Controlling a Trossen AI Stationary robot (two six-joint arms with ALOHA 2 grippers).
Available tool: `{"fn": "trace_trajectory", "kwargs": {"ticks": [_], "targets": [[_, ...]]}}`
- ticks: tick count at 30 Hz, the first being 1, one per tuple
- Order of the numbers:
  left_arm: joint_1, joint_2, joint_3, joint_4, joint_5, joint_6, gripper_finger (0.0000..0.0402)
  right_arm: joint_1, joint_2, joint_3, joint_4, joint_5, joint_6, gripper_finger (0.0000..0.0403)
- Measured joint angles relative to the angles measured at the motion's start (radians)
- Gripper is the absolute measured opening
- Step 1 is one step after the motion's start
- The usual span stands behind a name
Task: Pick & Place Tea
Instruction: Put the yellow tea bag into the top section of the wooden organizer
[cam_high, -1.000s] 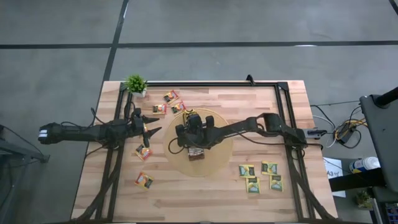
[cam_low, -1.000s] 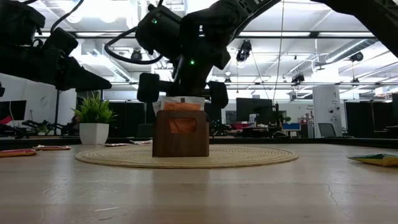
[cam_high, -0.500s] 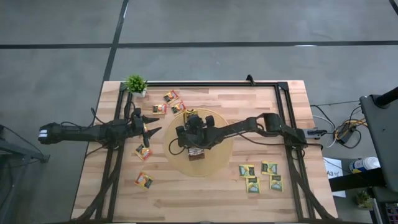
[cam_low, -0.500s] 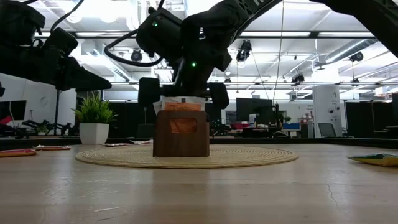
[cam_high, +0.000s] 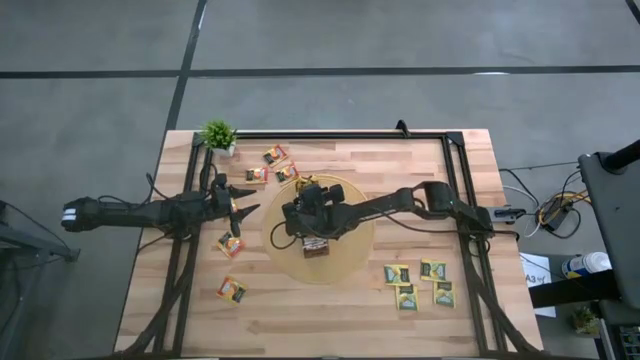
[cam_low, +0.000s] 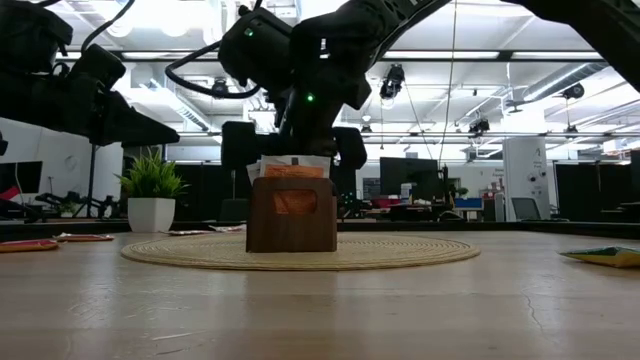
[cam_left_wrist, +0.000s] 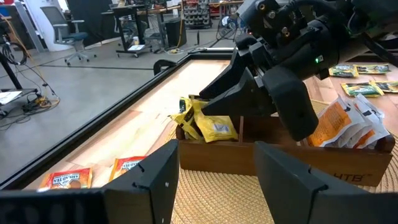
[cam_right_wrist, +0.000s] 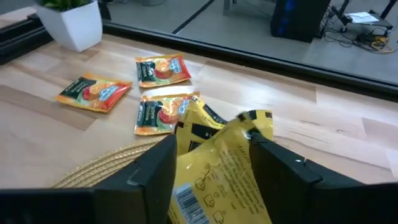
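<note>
A: Yellow sachet (cam_right_wrist: 214, 163) sits crumpled in the end slot of the box (cam_left_wrist: 280, 158), poking up above the rim. A second ago the right gripper (cam_low: 293, 147) was pinched shut on it; now the fingers stand wide, one each side.

B: So a release. That one counts as placed?

A: I judge yes, though it rides high and bent, not seated flat. Glossy foil, black print, barcode showing.

B: Other tea?

A: Orange sachets (cam_left_wrist: 348, 121) stacked in the far slot. Loose ones lie on the table (cam_high: 400, 165): three near the plant (cam_high: 218, 134), two by the left arm, four green-yellow (cam_high: 419, 282) well apart on the right side.

B: Left gripper (cam_high: 240, 200)?

A: Unmoved, fingers spread, empty, just off the mat (cam_low: 420, 252).
</note>
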Motion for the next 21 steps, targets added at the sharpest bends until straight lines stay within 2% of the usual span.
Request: {"fn": "trace_trajectory", "kwargs": {"ticks": [5, 12, 17, 21], "targets": [[0.0, 0.0, 0.0, 0.0, 0.0, 0.0, 0.0202, 0.003, -0.013, 0.0, -0.006, -0.018, -0.058, 0.0208], [0.0, 0.0, 0.0, 0.0, 0.0, 0.0, 0.0202, 0.022, -0.051, 0.0, -0.025, -0.024, -0.109, 0.02], [0.0, 0.0, 0.0, 0.0, 0.0, 0.0, 0.0202, 0.024, -0.052, 0.0, -0.021, -0.168, -0.307, 0.0194], [-0.001, 0.0, 0.0, 0.0, 0.0, 0.0, 0.0202, 0.023, -0.052, -0.007, -0.02, -0.17, -0.339, 0.019]]}}
